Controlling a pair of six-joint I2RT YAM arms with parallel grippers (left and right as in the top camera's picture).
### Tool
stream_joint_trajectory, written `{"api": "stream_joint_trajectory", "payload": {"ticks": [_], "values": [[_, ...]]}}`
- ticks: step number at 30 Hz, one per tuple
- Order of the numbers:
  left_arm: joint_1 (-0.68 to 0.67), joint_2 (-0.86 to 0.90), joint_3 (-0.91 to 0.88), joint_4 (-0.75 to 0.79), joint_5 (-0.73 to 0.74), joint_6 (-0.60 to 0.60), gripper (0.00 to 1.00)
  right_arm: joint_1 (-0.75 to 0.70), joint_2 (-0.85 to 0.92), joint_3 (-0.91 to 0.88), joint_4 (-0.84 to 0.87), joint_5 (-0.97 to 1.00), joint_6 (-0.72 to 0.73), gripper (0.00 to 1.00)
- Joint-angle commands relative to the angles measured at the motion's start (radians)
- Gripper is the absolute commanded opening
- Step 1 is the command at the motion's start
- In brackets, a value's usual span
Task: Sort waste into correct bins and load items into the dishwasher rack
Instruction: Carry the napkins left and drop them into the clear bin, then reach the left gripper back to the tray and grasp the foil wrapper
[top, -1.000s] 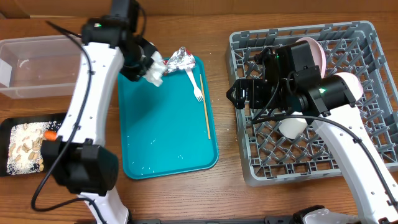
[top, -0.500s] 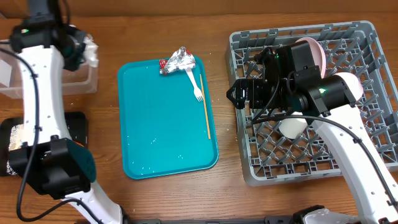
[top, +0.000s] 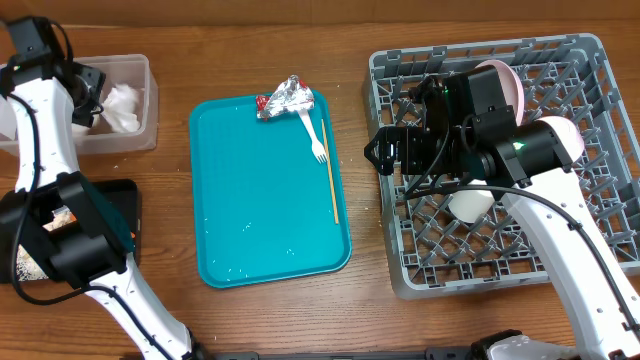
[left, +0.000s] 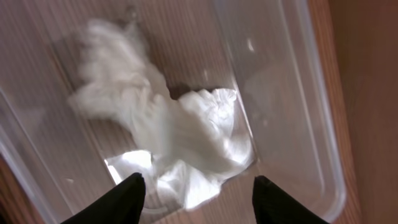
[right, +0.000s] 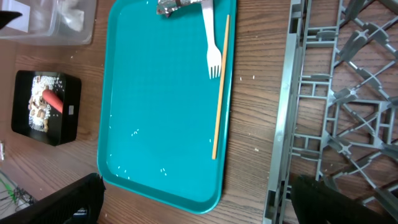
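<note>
My left gripper (top: 88, 88) hangs open over the clear tub (top: 140, 140). A crumpled white napkin (left: 180, 124) lies loose on the tub floor between and below its fingertips (left: 132, 190); from overhead the napkin (top: 122, 103) sits at the tub's right end. The foil wrapper (top: 285, 97) and the white fork (top: 318, 148) lie on the teal tray (top: 260, 220), a thin yellow stick (top: 333, 185) beside the fork. My right gripper (top: 385, 150) is open and empty at the left edge of the dishwasher rack (top: 480, 60). The black tray (right: 68, 127) holds the carrot (right: 53, 99) and food bits.
In the rack stand a plate (top: 500, 75), a bowl (top: 562, 140) and a cup (top: 470, 205), partly hidden by my right arm. My left arm covers much of the black tray (top: 125, 195) from overhead. Bare wood lies between the teal tray and the rack.
My left gripper carried the napkin leftward from the teal tray to the clear tub, then opened; the napkin now lies in the tub. The right arm has not moved.
</note>
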Motion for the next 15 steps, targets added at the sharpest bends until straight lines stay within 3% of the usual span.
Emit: {"api": "stream_joint_trajectory", "payload": {"ticks": [1,9,15], "values": [[0.029,-0.021,0.039,0.007,0.030,0.086,0.66,0.003,0.002,-0.004,0.006,0.003,-0.011,1.00],[0.022,-0.077,0.204,-0.163,0.180,0.160,0.74,0.003,0.002,-0.004,0.007,0.003,-0.011,1.00],[-0.027,-0.140,0.294,-0.336,0.426,0.161,0.75,0.003,0.002,-0.004,0.006,0.003,-0.011,1.00]]}}
